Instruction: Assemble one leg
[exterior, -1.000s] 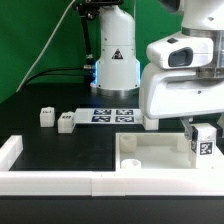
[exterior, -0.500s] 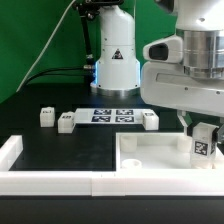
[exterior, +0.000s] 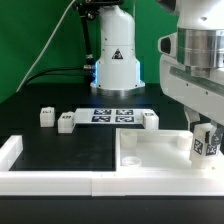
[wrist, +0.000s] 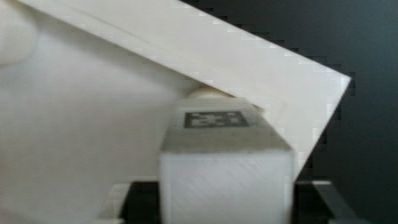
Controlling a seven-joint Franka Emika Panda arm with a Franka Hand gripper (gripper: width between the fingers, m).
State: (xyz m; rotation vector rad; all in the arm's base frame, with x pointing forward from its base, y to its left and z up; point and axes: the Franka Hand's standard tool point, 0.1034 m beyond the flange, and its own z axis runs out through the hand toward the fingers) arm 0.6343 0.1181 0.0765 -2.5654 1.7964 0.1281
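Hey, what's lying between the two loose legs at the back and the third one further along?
In the exterior view, the marker board lies between the leg beside another leg and the third leg.

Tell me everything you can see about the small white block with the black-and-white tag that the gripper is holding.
The small white stubby plastic leg stands upright between the fingers of the gripper, its square tag facing the exterior camera. It sits at the near corner, on the exterior view's right, of the large flat white square piece. The wrist view shows another tag on it.
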